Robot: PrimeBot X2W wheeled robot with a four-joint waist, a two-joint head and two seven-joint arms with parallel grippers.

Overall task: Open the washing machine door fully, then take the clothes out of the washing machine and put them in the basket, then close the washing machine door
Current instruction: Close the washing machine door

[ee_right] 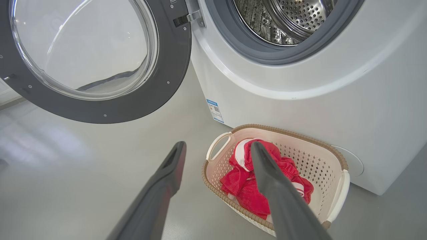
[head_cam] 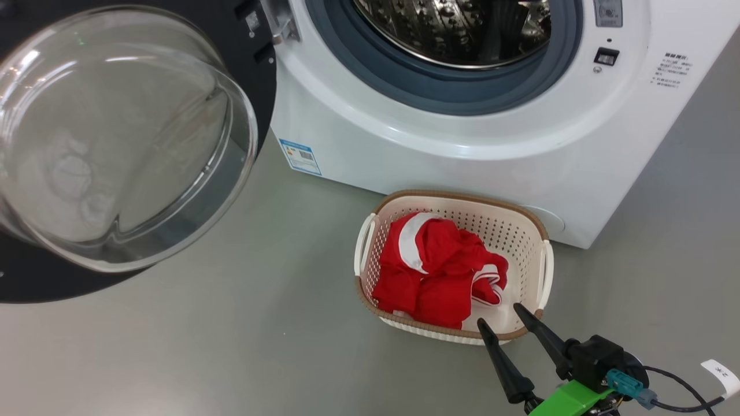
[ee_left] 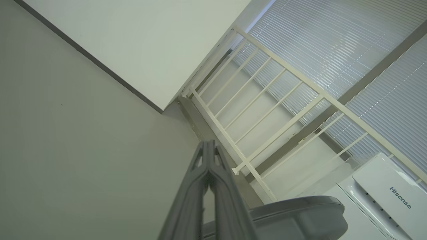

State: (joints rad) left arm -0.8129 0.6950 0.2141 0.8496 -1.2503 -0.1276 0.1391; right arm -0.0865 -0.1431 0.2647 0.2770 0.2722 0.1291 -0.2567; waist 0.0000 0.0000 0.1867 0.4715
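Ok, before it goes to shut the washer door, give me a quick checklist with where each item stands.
1. The clothes in the basket: ok, the red heap lies inside.
2. The drum emptied: cannot tell; its visible part shows no fabric, the rest is cut off.
3. The right gripper free: ok, open and empty by the basket's near rim.
4. The left gripper free: ok, shut on nothing.
5. The washing machine door ready to swing: ok, wide open, nothing touching it.
6. Basket outside the door's sweep: cannot tell; it stands low before the washing machine.
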